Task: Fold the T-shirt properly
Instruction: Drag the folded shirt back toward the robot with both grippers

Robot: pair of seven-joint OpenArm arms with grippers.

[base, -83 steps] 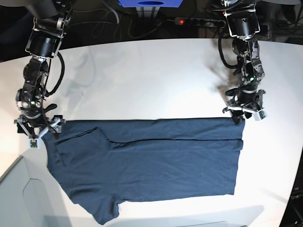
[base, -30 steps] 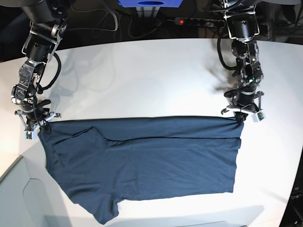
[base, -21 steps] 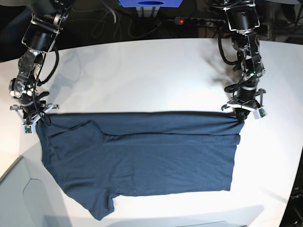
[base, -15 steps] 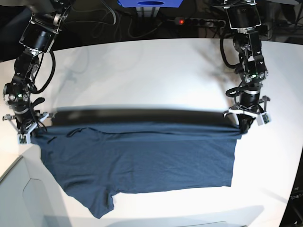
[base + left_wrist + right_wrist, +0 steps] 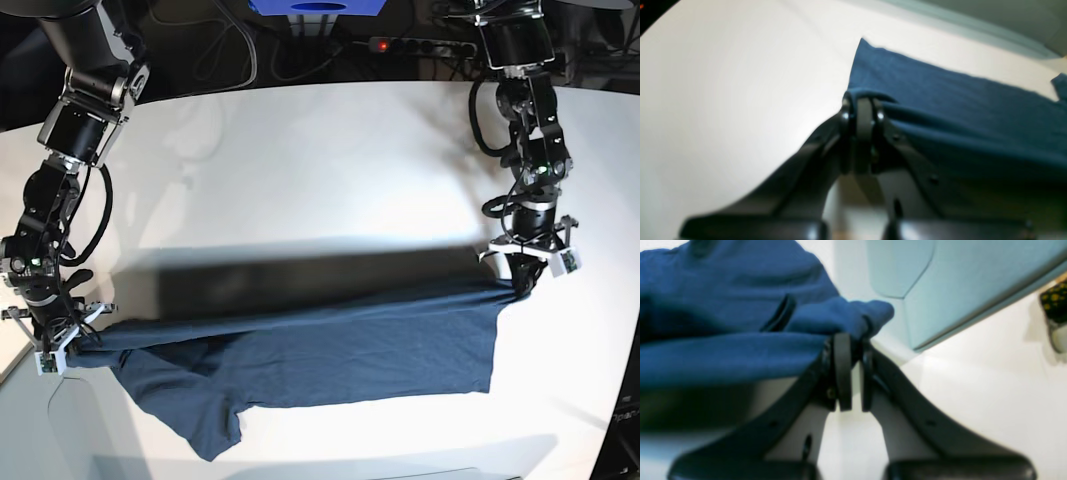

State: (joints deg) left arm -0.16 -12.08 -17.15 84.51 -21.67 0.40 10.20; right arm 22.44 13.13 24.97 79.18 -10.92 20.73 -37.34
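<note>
Base view: T-shirt (image 5: 300, 350) — far edge raised off the table (image 5: 300, 160), slung between our two pincers. Left gripper (image 5: 527, 272) and right gripper (image 5: 62, 345) each clenched on a corner. We judge best practice — carry both corners level, cloth taut.

A white table (image 5: 300, 160) fills the view. Beyond its far edge lie a power strip (image 5: 420, 45) and a blue box (image 5: 318, 7).
</note>
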